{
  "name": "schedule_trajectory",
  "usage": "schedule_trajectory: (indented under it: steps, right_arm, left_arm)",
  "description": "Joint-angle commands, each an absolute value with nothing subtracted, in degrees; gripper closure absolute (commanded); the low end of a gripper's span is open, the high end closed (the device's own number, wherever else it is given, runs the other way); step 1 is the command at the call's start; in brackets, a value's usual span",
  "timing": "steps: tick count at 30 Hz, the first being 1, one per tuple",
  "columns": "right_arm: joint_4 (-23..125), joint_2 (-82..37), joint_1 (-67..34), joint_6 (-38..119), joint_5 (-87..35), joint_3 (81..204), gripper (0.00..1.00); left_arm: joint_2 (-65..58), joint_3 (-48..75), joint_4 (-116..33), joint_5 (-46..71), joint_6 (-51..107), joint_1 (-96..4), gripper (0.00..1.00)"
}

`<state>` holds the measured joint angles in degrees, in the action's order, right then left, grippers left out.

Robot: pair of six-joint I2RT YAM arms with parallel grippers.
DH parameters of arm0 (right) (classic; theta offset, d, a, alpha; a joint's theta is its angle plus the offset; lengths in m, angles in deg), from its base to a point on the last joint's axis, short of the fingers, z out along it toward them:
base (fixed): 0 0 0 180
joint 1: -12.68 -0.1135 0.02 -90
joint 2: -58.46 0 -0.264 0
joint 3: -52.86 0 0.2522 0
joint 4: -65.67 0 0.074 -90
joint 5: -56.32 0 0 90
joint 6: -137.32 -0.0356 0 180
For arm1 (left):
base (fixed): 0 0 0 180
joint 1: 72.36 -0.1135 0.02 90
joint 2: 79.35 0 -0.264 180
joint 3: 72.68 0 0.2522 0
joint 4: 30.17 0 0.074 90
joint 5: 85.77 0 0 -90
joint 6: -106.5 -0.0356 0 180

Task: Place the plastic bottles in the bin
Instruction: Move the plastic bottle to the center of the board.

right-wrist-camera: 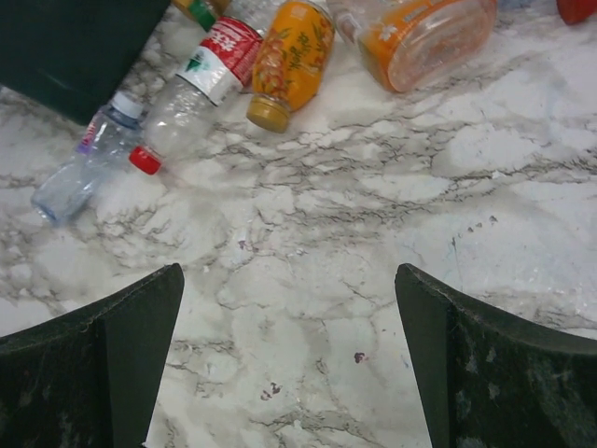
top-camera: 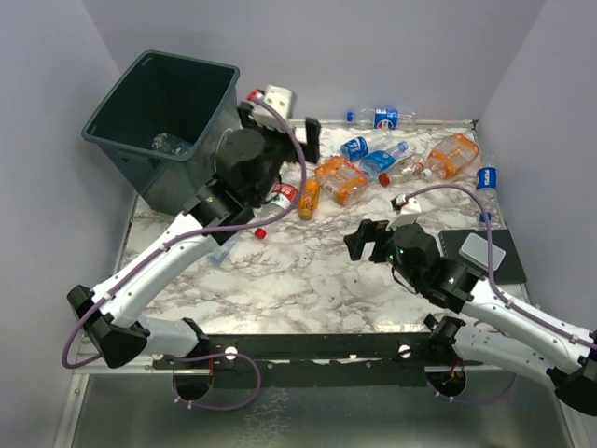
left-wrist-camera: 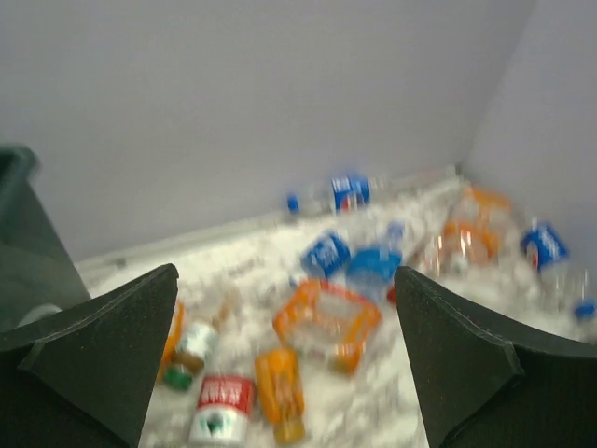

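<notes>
The bin [top-camera: 163, 121] stands tilted at the far left, with one clear bottle [top-camera: 168, 143] inside. Several plastic bottles lie across the far side of the table: a big orange one [top-camera: 340, 179], another [top-camera: 454, 154], a small orange one [top-camera: 309, 198], blue-labelled ones [top-camera: 354, 147], and a red-labelled one [top-camera: 284, 194]. My left gripper [top-camera: 284, 126] is open and empty, raised beside the bin's right wall. Its blurred wrist view [left-wrist-camera: 284, 271] shows the orange bottle [left-wrist-camera: 326, 322] ahead. My right gripper [top-camera: 368, 238] is open and empty above bare marble [right-wrist-camera: 289, 269], with the small orange bottle [right-wrist-camera: 291, 56] beyond it.
A black pad [top-camera: 480, 254] with a pale grey block on it lies at the right edge. A small clear bottle [top-camera: 224, 247] lies near the bin's foot and also shows in the right wrist view [right-wrist-camera: 84, 159]. Lavender walls close the back and both sides.
</notes>
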<state>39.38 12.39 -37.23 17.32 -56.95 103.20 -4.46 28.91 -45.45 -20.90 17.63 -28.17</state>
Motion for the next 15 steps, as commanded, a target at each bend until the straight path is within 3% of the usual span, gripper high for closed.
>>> schedule_trajectory:
  steps: [1, 15]
  right_arm:
    - [36.5, 7.5, -37.4, 14.3, -61.7, 105.9, 0.0]
    - [53.9, -19.1, -34.7, 9.4, -51.6, 113.8, 0.05]
  left_arm:
    - [-6.9, 17.3, -55.0, -14.0, 19.1, -24.9, 0.01]
    - [-25.7, -11.4, -55.3, -40.5, 22.5, -25.0, 0.01]
